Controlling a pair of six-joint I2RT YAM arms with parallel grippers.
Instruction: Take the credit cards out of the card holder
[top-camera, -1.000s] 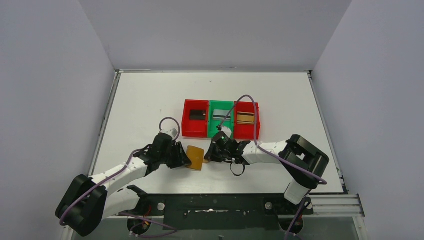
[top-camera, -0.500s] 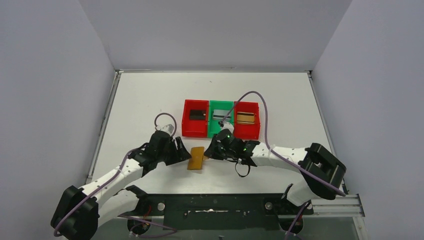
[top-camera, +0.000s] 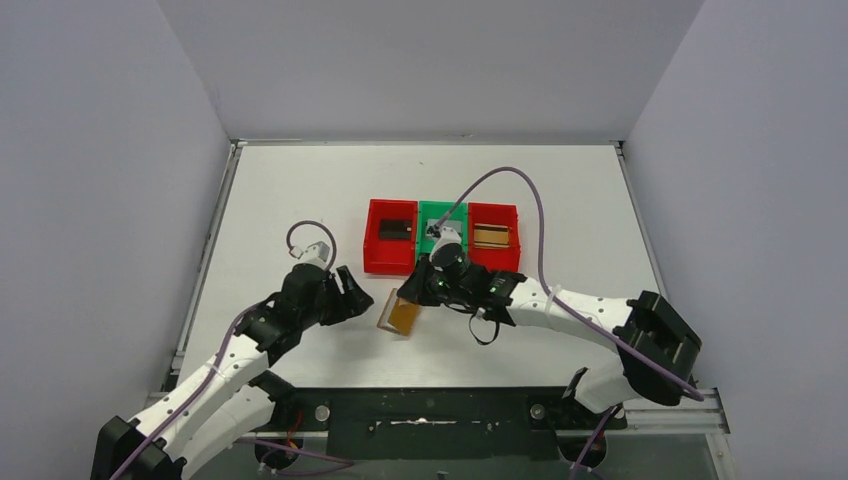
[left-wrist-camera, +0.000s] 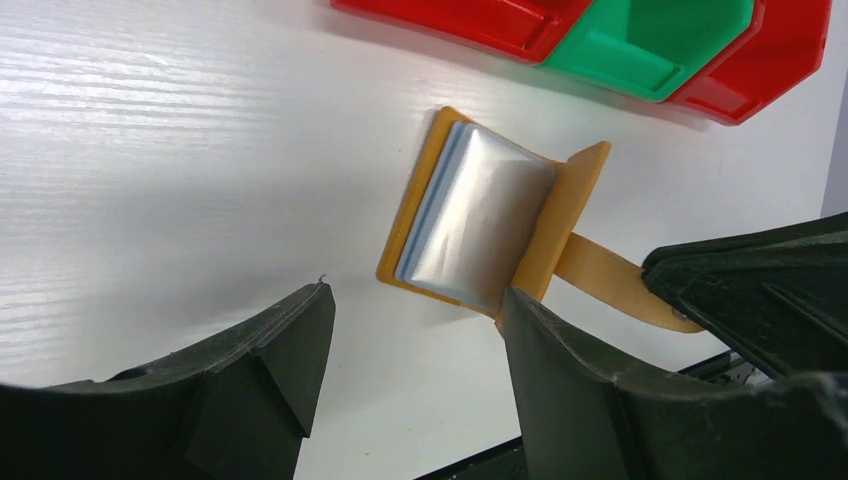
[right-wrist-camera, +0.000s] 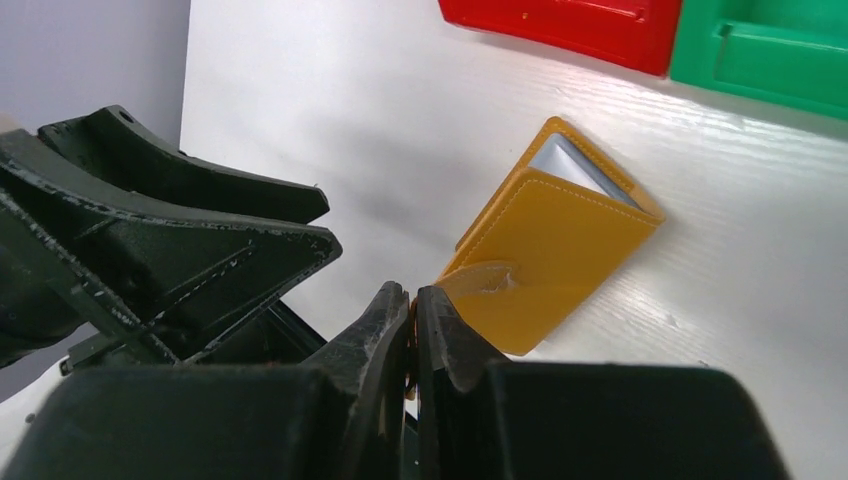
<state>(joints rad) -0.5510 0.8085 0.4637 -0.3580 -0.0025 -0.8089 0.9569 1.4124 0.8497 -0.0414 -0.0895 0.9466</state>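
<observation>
The card holder (top-camera: 403, 315), a small tan-mustard leather bifold wallet, lies on the white worktop (top-camera: 300, 190) near the green plastic bin (top-camera: 441, 208), on that bin's arm-base side and a little to its left. It is partly open. One half rests flat with its pale blue-grey inner pocket (left-wrist-camera: 478, 225) facing up and catching a sheen of light. The other half is lifted and tilted, its stitched outer leather turned toward the right wrist camera. The little snap tab (right-wrist-camera: 482, 281) sticks out from this raised half. The right hand (right-wrist-camera: 413, 296) has its fingers pressed together on the tab, pinching it, and sits between the green bin and the holder. The left hand (left-wrist-camera: 415, 297) is spread wide, one finger on each side of the holder in its own camera. From above it sits just left of the holder, farther from the green bin, with a strip of bare worktop between them. The thin black card (top-camera: 397, 229) lies in the red plastic bin (top-camera: 375, 258) touching the green bin's left side. The gold-brown card (top-camera: 491, 237) lies in the second red plastic bin (top-camera: 511, 255) touching its right side. The silver-grey card (top-camera: 433, 229) lies in the green bin itself, partly hidden by the right arm.
</observation>
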